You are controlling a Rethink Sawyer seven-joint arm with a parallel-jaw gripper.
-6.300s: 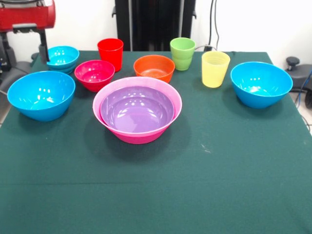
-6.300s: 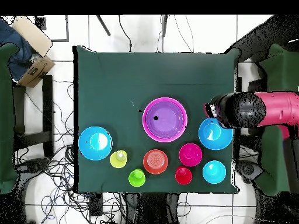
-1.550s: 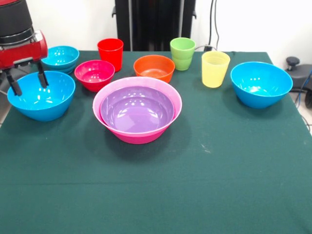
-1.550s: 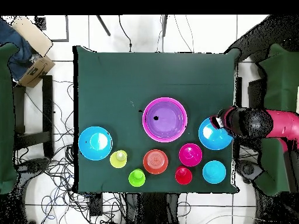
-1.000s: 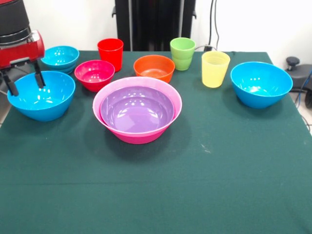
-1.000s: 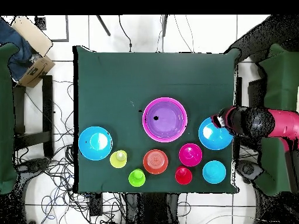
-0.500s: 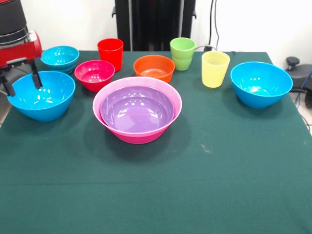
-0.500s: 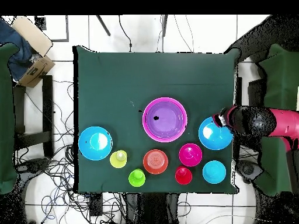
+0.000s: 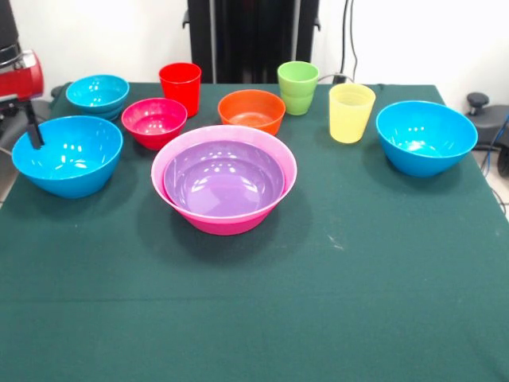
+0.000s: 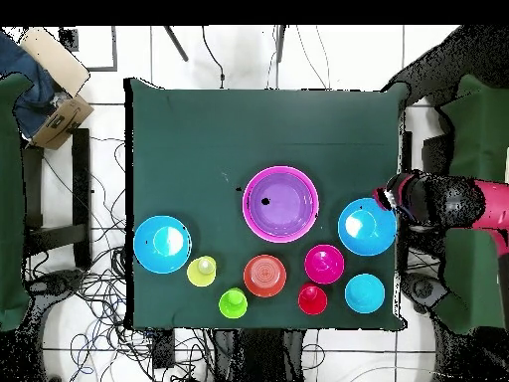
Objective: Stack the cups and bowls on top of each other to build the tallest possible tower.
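Tower: pink bowl (image 9: 224,215) near the worktop (image 9: 334,302) centre, with the purple bowl (image 9: 223,179) nested inside it; two pieces only.
Blue bowls: one (image 9: 67,155) at the front view's left edge, one (image 9: 426,137) at its right; both stand alone on the cloth.
Small bowls: magenta-red bowl (image 9: 154,122) and orange bowl (image 9: 251,111) just behind the tower, apart from it; cyan bowl (image 9: 98,94) at the far left corner, seemingly sitting in a second like bowl.
Cups: red cup (image 9: 180,87), green cup (image 9: 298,87) and yellow cup (image 9: 351,112) upright along the far side, none stacked.
End effector: (image 9: 32,134) at the left blue bowl's outer rim, one dark finger showing at the rim; the rest runs off the picture, so whether it is open or closed cannot be told. Nothing is seen carried.
Progress: early, by judgement. The base pair is done; two blue bowls, three small bowls and three cups are left.
Likely step in hand: taking the left blue bowl.
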